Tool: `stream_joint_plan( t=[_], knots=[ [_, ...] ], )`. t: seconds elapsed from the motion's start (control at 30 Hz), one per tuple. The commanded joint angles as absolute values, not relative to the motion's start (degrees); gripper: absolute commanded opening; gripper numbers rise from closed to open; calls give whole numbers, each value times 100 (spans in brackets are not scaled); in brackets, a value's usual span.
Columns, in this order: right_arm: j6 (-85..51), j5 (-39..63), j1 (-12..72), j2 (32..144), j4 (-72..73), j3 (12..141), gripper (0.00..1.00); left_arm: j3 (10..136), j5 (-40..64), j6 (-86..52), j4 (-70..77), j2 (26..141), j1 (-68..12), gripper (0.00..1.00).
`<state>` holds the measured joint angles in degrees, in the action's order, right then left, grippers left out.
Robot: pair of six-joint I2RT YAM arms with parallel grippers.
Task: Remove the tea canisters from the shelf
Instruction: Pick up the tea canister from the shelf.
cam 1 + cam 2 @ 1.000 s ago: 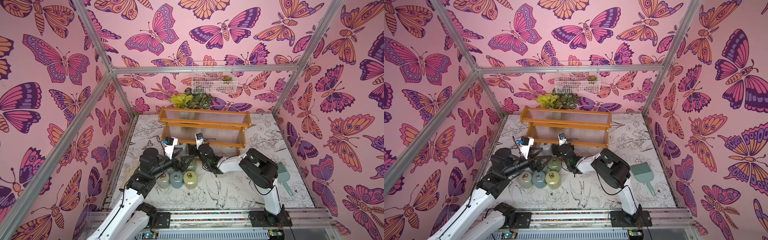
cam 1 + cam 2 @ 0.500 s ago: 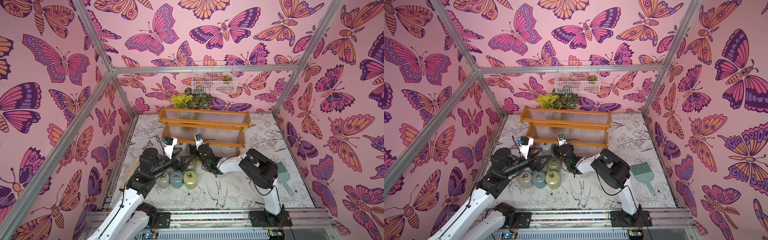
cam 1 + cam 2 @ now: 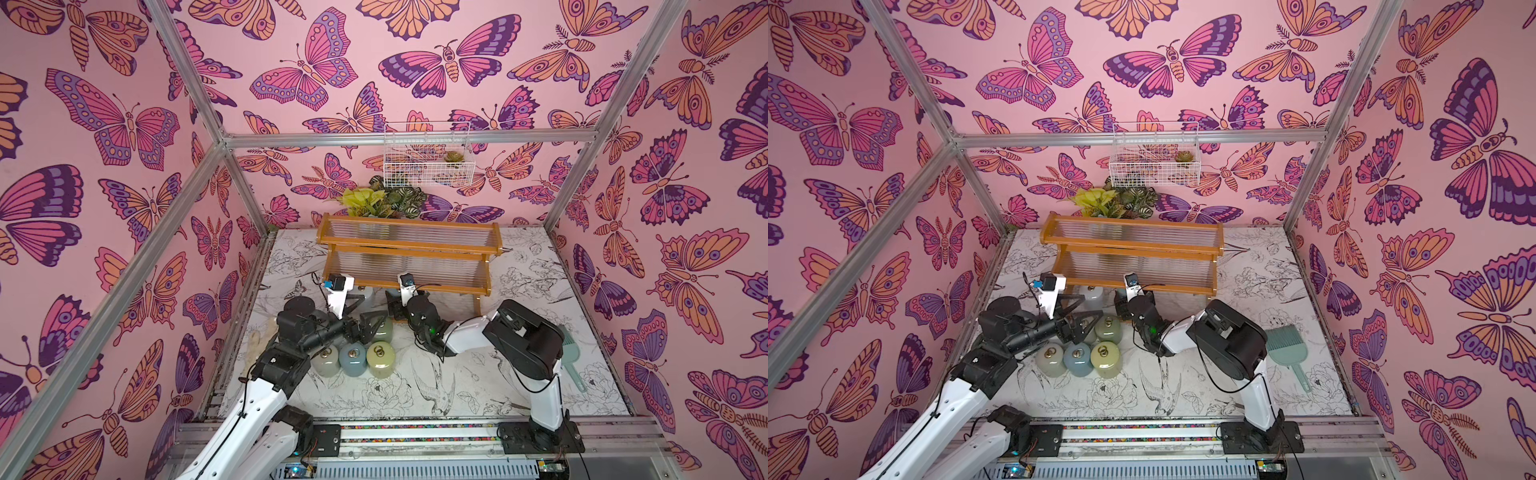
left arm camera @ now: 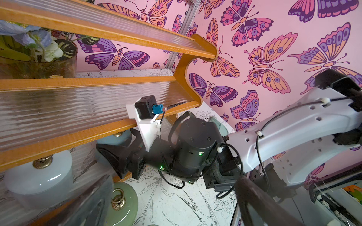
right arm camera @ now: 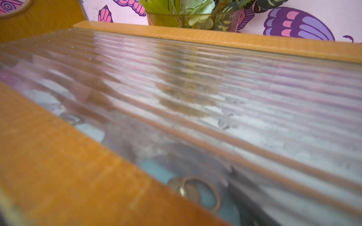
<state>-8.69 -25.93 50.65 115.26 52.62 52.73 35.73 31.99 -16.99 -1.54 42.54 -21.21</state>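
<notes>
Right gripper (image 3: 390,298): partly closed, apparently gripping the blue-grey canister (image 4: 115,139), tucked beneath the lowest rail of the shelf (image 3: 449,288).
Left gripper (image 3: 365,326): jaws spread, sage green canister (image 3: 384,330) right at its tips.
Also under the rail: white canister (image 4: 39,176), beside the right gripper, toward the left arm.
Risk: lifting before pulling back would knock the ring (image 4: 118,134) or wrist camera (image 4: 146,107) on the rail overhead. The glossy glaze could slip, and the left gripper sits close.
Writing: none legible.

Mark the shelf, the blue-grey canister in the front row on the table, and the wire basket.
shelf (image 3: 409,244): in a top view, front wooden rail of the top tier.
blue-grey canister (image 3: 352,360): in a top view, lid beside the ring pull.
wire basket (image 3: 428,174): in a top view, front mesh wall.
</notes>
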Motion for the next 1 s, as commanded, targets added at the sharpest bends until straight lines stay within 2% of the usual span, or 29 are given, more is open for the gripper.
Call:
stream_joint_plan(
  t=[0.0, 0.97],
  knots=[
    [-592, -2681, 5028, 11214, 5219, 5043, 66, 3516, 3308, -1714, -79, 4205, -2070, 100],
    [-247, -2191, 5129, 10308, 5686, 4226, 63, 3583, 3304, -1723, -79, 4429, -2066, 100]
  ],
)
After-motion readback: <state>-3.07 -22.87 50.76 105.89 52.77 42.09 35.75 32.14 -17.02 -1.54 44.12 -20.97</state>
